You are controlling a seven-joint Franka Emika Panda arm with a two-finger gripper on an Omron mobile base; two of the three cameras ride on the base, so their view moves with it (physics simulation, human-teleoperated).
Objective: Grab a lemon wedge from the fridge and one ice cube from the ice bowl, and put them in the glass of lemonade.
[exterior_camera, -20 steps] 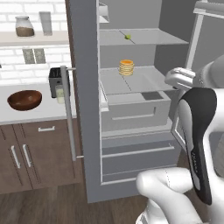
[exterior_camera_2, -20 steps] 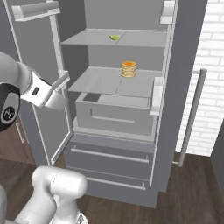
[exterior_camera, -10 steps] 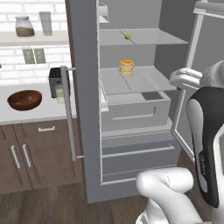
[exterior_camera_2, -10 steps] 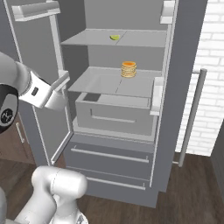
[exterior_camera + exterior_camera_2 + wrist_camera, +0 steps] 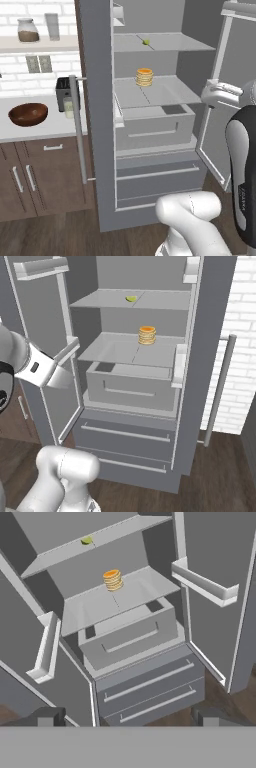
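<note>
The gripper [image 5: 125, 716] hangs wide open and empty before the open fridge [image 5: 95, 125]. The lemon wedge [image 5: 87, 540] lies on the top shelf around the middle of its depth. A pancake stack [image 5: 113, 580] sits on the shelf below. The ice bowl [image 5: 28, 113] rests on the counter's left part, beside a toaster [image 5: 64, 91].

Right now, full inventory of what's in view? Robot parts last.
fridge: 1, matte grey, both upper doors open, two drawers below.
lemon wedge: 1, yellow-green, upper fridge shelf.
pancake stack: 1, orange-tan, middle fridge shelf.
ice bowl: 1, dark reddish-brown, on the counter left of the fridge.
toaster: 1, black, on the counter beside the fridge.
glass of lemonade: 1, clear with pale liquid, in front of the toaster.
jar: 1, clear with brown contents, wall shelf.
tall glass: 1, clear grey, wall shelf beside the jar.
gripper: 1, dark fingertips, open, facing the fridge interior, holding nothing.
</note>
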